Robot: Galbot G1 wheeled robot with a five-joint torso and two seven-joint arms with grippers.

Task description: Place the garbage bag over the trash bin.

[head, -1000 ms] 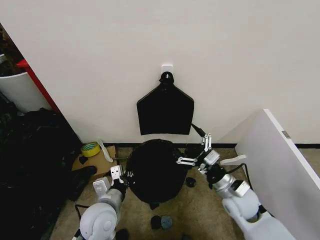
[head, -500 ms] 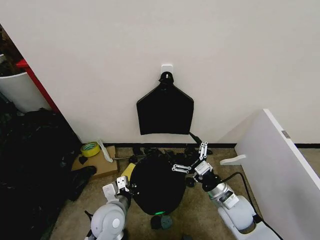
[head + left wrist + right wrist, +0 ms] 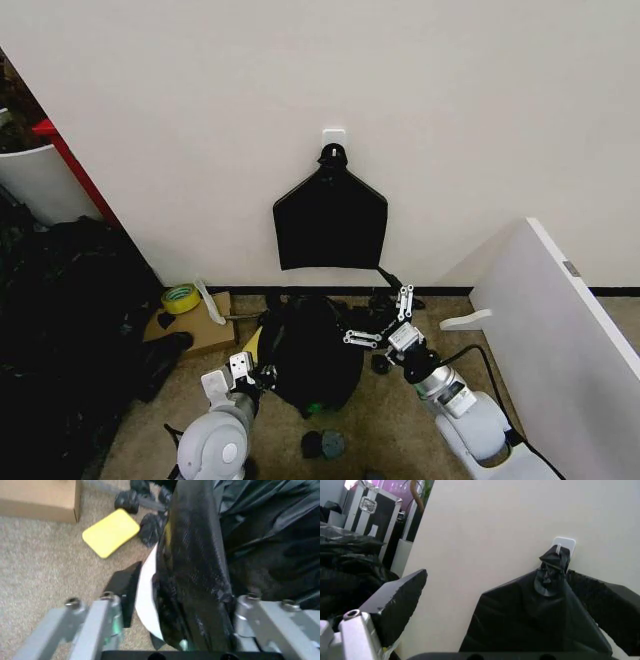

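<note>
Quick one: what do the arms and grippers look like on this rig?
Both arms have glossy white rounded shells with black joint bands. The left gripper and right gripper have silver-grey metal linkage fingers with visible screws; a black cable runs along the right forearm.

You see the garbage bag (image 3: 315, 350), thin, glossy and black, draped over the trash bin on the floor at the foot of the wall, directly below the hanging black bundle. From the head view the bag is a crumpled, rounded dark mass that hides almost all of the bin; a small spot of green light shows on the bag near the bottom edge. In the left wrist view the bag (image 3: 200, 566) hangs in wrinkled folds down the bin's side, and beside it you can make out a curved strip of the trash bin (image 3: 145, 592), white and smooth, left uncovered along that side.
</note>
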